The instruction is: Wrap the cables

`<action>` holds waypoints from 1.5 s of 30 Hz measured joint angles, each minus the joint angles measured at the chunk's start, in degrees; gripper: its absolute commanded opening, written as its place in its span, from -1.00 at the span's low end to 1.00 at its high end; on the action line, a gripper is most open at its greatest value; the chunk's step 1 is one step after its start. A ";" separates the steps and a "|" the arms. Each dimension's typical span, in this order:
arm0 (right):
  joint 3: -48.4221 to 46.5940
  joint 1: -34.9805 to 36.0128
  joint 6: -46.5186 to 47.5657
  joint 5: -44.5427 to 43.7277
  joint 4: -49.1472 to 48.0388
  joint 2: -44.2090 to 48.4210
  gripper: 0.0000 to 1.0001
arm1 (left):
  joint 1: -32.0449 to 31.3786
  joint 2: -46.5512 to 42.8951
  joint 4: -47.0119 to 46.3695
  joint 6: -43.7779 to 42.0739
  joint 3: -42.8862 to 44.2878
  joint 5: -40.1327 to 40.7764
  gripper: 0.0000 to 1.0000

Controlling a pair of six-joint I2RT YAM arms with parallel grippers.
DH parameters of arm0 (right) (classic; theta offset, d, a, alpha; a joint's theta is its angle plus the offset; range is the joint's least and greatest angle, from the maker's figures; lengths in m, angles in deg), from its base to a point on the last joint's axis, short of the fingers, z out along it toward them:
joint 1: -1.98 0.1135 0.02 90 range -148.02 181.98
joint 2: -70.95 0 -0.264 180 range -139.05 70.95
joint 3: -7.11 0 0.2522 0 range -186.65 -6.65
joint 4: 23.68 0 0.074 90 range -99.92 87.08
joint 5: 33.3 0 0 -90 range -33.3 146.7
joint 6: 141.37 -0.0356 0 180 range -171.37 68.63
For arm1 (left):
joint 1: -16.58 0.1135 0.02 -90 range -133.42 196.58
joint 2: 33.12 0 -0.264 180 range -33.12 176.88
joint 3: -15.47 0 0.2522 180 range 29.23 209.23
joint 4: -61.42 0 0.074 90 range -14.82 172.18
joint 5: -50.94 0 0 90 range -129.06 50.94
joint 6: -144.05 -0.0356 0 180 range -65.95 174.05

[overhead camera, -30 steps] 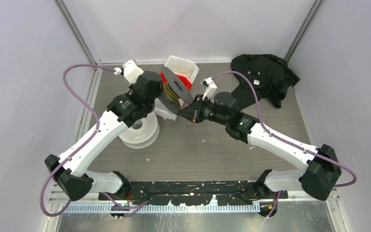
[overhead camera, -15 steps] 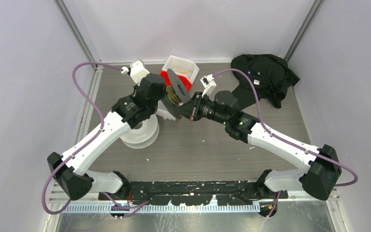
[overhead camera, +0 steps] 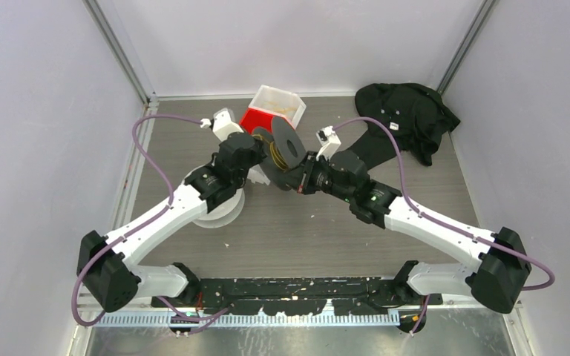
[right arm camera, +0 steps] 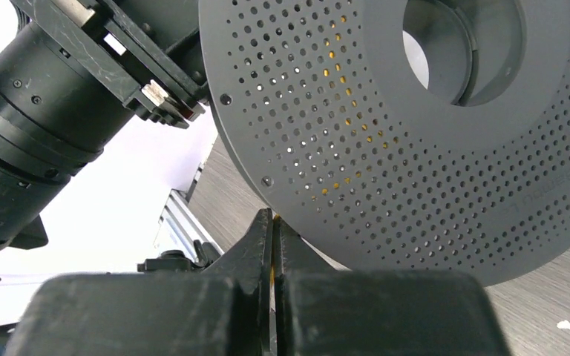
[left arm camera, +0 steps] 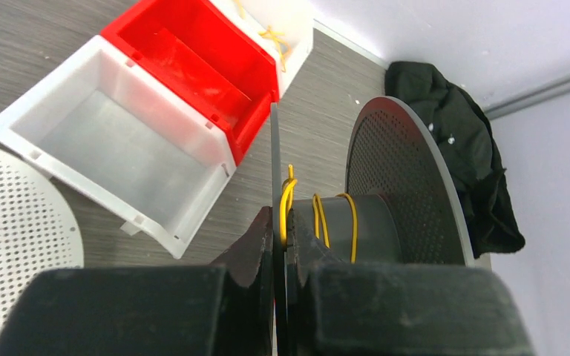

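Your left hand is clamped on the thin rim of the dark spool, holding it up off the bench. Only a few loose turns of yellow cable sit on the hub, one of them right against your pads. Your right hand is closed tight just below the spool's outer face. It looks to have a sliver of yellow pinched in it, though I can't be sure. The hold on that rim is narrow, so a hard pull from the right could tilt the spool or twist it out of the grip. Slack is the other danger: if you let the tension drop, the turns may slide apart and spring off the hub. If the strand runs across the left pads, it could snag there or get wound over them.
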 measured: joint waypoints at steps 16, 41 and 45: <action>-12.83 -0.26 14.64 4.94 21.84 -2.82 -0.99 | 0.00 6.14 -0.44 -14.80 6.82 -11.87 -0.99; -17.86 0.33 25.99 7.28 30.49 -3.98 -0.99 | -0.79 3.85 -3.43 -22.10 3.30 -18.99 -0.99; -12.04 1.25 17.97 0.11 24.22 -1.95 -0.99 | -2.49 4.22 -2.32 -17.27 2.03 -12.24 -0.99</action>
